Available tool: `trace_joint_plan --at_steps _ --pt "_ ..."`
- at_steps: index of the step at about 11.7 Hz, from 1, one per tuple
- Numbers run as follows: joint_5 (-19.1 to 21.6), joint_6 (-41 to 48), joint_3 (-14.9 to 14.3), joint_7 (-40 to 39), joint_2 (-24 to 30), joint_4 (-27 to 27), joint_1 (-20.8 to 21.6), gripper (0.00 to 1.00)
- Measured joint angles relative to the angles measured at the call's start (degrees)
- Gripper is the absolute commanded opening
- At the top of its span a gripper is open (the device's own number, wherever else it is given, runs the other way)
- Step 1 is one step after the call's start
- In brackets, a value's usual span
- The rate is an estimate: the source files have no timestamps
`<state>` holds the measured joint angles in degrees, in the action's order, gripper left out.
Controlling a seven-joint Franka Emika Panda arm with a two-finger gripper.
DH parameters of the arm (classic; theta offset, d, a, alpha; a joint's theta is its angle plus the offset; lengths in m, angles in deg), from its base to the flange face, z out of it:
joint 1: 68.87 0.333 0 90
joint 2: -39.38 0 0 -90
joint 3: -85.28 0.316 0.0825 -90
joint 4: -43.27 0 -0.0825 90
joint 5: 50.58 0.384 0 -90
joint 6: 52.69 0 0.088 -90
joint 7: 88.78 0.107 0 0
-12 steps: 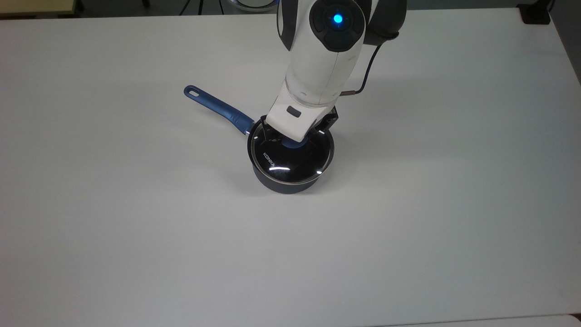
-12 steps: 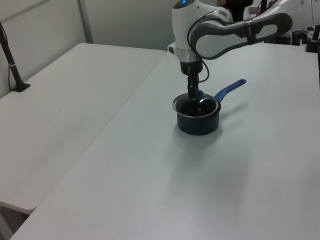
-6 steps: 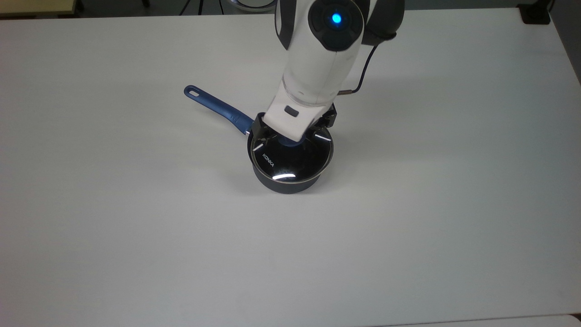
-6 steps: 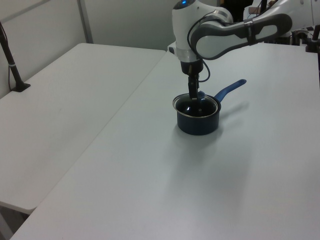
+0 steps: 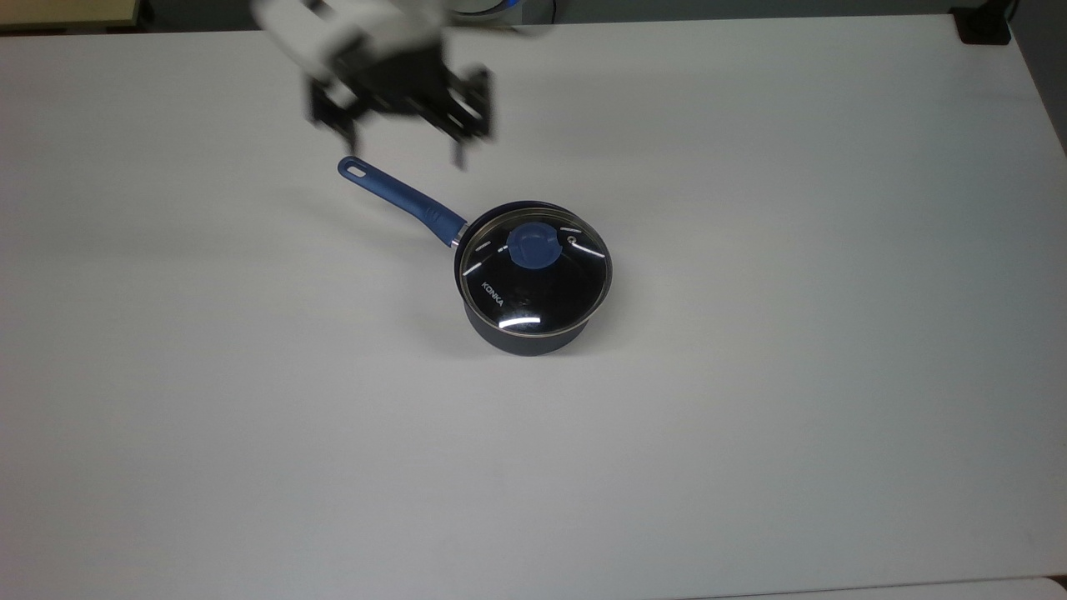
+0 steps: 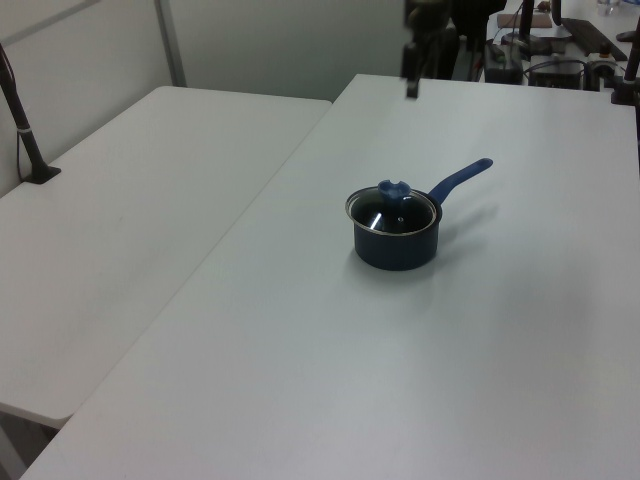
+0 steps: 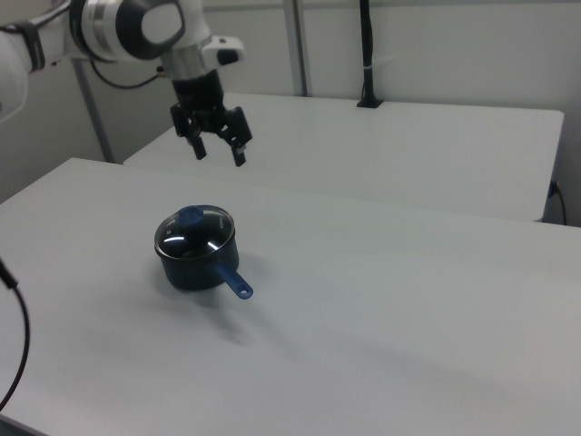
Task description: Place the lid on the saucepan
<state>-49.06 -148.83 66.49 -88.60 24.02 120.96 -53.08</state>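
Lid point(image 5: 534, 271) sits on the saucepan point(image 5: 525, 335), its steel rim apparently level all round the pot's mouth, so the task looks finished; nothing seems left except clearing the arm. The gripper point(image 5: 398, 137) hangs well above and away from the saucepan, beyond the handle's slotted end, fingers spread and empty. The lid is clear glass with a round blue knob at its middle, white lettering near the edge. The pot is deep, round and dark navy, standing on the smooth pale table point(image 5: 750, 433).
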Motion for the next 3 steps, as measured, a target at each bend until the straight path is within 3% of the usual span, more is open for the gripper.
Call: trace_joint_plan --at_steps 1,3 --pt "-1.34 1.82 3.11 0.02 2.45 0.85 -4.81 1.0" --pt "-2.01 2.31 5.32 0.02 5.53 3.69 -9.83 1.0"
